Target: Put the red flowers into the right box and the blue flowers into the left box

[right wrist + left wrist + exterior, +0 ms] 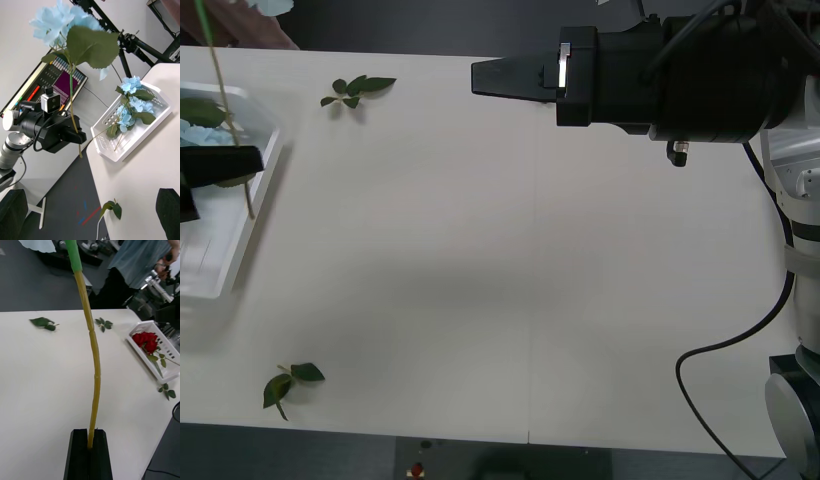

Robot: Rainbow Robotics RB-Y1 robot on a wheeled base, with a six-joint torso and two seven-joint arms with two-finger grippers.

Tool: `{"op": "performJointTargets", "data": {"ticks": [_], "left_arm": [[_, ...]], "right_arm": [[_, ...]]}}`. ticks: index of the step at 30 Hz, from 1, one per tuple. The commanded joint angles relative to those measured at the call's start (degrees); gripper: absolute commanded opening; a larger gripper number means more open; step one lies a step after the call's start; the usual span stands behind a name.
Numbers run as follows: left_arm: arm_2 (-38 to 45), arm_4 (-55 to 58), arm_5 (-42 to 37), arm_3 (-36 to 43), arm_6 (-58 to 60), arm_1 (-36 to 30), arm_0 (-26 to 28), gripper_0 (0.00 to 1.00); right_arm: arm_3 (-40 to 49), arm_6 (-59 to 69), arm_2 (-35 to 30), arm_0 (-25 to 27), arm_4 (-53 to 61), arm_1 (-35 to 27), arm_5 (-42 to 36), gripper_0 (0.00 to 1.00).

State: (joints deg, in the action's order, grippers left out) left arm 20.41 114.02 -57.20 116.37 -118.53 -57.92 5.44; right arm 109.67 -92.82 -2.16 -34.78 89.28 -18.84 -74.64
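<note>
1. The left pincer (pixel 89 450) has its black fingers pressed together on the stem of a blue flower (pixel 71 41), gripping it close to the stem's lower end.
2. That stem stands nearly upright, its long axis running from the fingers up to the pale-blue head and broad leaf at the top; it bows slightly along its length.
3. The left arm reaches in level from the bench's left side, the held flower hanging at the near rim of the left box (pixel 250 225).
4. More blue flowers (pixel 131 107) lie in that white tray, heads toward one end and stems slanting toward the other.
5. Red flowers (pixel 147 341) lie in the right box (pixel 168 371) at the far side of the bench (pixel 510 290), stems trailing along the tray.
6. The right pincer (pixel 495 77) hovers level above the bench's far right part, pointing left; in its own wrist view its fingers sit spread and hold nothing.
7. Loose leaf sprigs (pixel 358 90) lie scattered on the bench.
</note>
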Motion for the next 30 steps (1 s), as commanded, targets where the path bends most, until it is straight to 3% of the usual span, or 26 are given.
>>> {"op": "performJointTargets", "data": {"ticks": [1, 8, 15, 23, 30], "left_arm": [[6.1, 1.4, -0.5, 1.1, -0.1, -3.0, 9.0, 0.00], [14.0, 4.6, -0.4, -6.9, -0.9, -3.4, 20.4, 0.00], [16.0, 5.3, -0.4, -15.4, -1.9, -3.4, 25.8, 0.00], [12.8, 5.5, 0.2, -22.9, -3.2, -5.3, 25.7, 0.00], [6.2, 5.5, 2.0, -29.9, -4.6, -8.4, 21.7, 0.00]], "right_arm": [[0.7, 1.5, -0.1, -1.4, 0.5, 0.5, 0.4, 1.00], [2.2, 0.6, 0.3, 0.7, 0.2, -2.1, 2.3, 1.00], [5.5, -0.9, 2.5, 2.8, -0.5, -8.6, 6.1, 1.00], [6.2, -11.8, 2.3, 5.3, 0.9, -16.6, 6.1, 1.00], [6.2, -22.1, 0.3, 9.2, 3.6, -22.5, 4.9, 1.00]]}}
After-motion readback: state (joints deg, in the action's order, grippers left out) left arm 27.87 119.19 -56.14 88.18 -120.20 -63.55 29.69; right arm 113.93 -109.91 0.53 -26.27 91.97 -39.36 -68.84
